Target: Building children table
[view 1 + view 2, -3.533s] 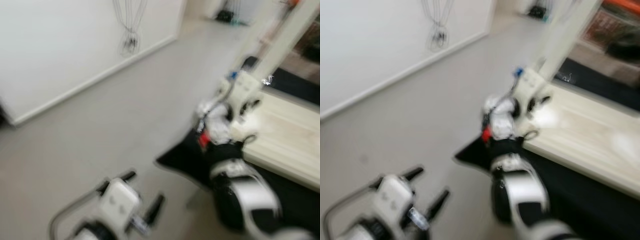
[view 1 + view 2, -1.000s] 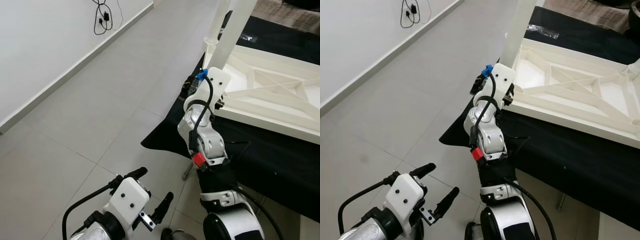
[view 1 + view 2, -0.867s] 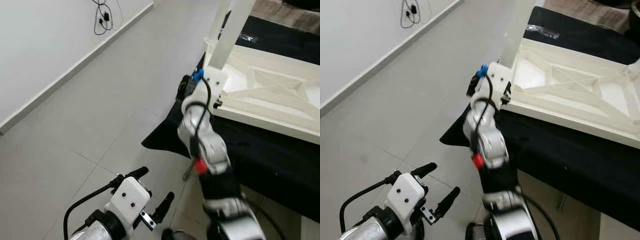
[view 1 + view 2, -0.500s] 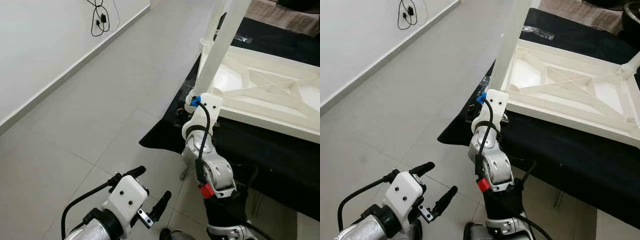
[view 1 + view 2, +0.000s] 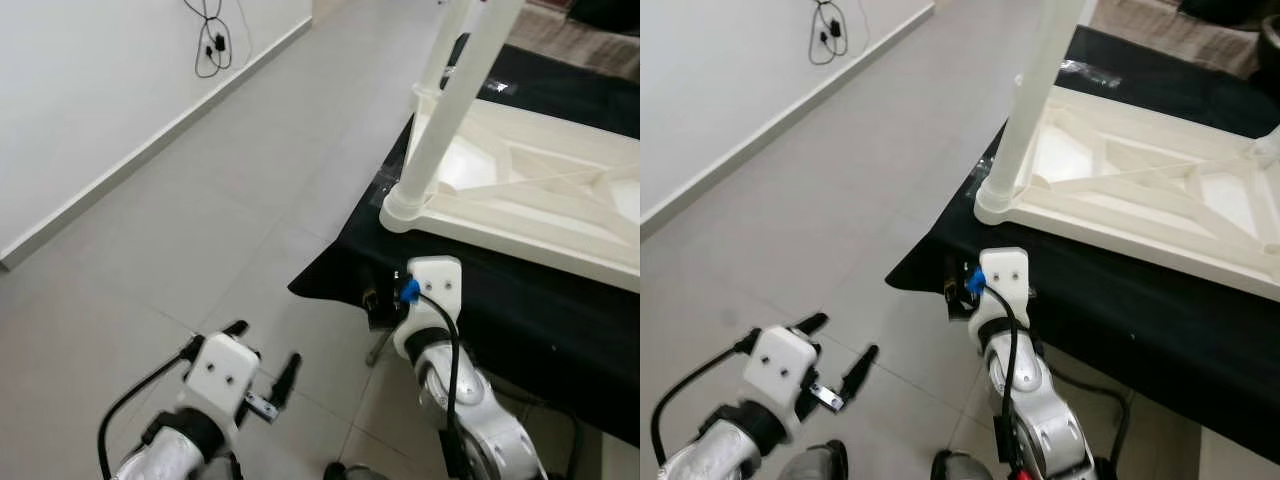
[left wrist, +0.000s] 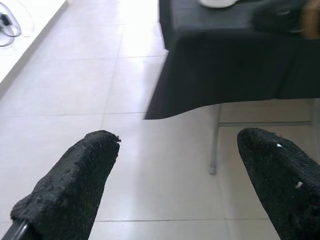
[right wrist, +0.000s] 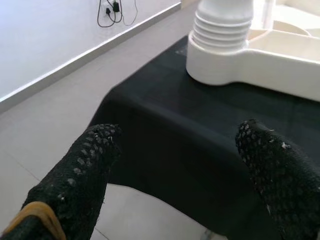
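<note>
The white plastic children's tabletop point(image 5: 520, 195) lies upside down on a black-draped table point(image 5: 560, 300). One white leg point(image 5: 445, 110) stands upright in its near left corner socket point(image 7: 222, 50). My right gripper point(image 5: 374, 300) is open, just in front of that corner, level with the cloth's edge; in the right wrist view its fingers point(image 7: 85, 165) spread wide and point at the socket. My left gripper point(image 5: 263, 348) is held open at about table height over the floor tiles, with nothing between its fingers point(image 6: 80, 180).
The black cloth point(image 6: 225, 65) drapes over the table's edge, with a thin metal table leg point(image 6: 215, 145) under it. A white wall with a skirting board and dangling cables point(image 5: 215, 40) runs along the left. Pale floor tiles point(image 5: 200, 200) lie between the wall and the table.
My right arm has drawn back from the leg's base at the tabletop corner to in front of the table's edge. The left gripper sank slightly lower and leftward. The camera shifted a little.
</note>
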Robot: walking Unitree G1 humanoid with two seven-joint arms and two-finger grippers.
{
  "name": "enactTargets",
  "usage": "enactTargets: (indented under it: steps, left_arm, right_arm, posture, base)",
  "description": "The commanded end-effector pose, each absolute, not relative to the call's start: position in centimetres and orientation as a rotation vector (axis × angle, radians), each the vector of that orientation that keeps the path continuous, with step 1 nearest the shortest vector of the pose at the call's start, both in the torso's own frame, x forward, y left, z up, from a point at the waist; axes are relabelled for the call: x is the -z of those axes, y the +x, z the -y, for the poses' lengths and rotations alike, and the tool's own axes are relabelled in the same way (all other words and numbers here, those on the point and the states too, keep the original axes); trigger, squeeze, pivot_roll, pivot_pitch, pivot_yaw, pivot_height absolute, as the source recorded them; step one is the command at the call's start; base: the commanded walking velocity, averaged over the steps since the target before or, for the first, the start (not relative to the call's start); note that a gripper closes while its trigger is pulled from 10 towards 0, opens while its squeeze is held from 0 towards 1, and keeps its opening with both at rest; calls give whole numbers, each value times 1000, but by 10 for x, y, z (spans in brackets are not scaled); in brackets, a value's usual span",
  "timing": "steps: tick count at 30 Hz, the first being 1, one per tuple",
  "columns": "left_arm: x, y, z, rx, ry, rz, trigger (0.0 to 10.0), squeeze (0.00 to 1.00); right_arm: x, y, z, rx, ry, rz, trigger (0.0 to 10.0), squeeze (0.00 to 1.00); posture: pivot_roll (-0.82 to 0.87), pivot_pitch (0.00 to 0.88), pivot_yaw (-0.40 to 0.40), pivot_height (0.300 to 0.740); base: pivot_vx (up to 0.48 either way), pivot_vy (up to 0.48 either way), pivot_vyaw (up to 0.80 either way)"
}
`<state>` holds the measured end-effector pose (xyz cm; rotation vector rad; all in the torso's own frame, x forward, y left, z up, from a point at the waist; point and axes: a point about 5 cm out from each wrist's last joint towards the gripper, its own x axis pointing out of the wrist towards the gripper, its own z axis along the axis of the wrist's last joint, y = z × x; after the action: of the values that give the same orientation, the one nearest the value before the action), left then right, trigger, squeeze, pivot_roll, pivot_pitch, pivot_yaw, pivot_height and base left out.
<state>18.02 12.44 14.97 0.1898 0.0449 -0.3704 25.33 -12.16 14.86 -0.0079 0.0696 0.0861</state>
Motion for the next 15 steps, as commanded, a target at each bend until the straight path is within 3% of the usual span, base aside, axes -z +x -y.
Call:
enactTargets:
  steps: [1, 5, 9, 15]
  left_arm:
    - [-145, 178, -125, 360, 190, -71, 10000, 0]
    - [-143, 179, -126, 343, 189, -71, 10000, 0]
    - [-140, 181, -126, 324, 191, -72, 10000, 0]
    - [-134, 186, -125, 311, 186, -82, 10000, 0]
  right_arm:
    - [-154, 250, 123, -92, 3, -38, 10000, 0]
    - [-150, 246, 127, -69, -1, -49, 10000, 0]
    - [-139, 244, 130, -51, -12, -76, 10000, 0]
    - [-130, 247, 131, -58, -25, -98, 10000, 0]
  posture:
    - [146, 148, -112, 740]
    - [136, 117, -109, 740]
    - [134, 91, -113, 740]
    - [144, 69, -121, 740]
  base:
    - [0, 0, 0]
    - [0, 0, -234]
    - [0, 0, -720]
    - [0, 0, 0]
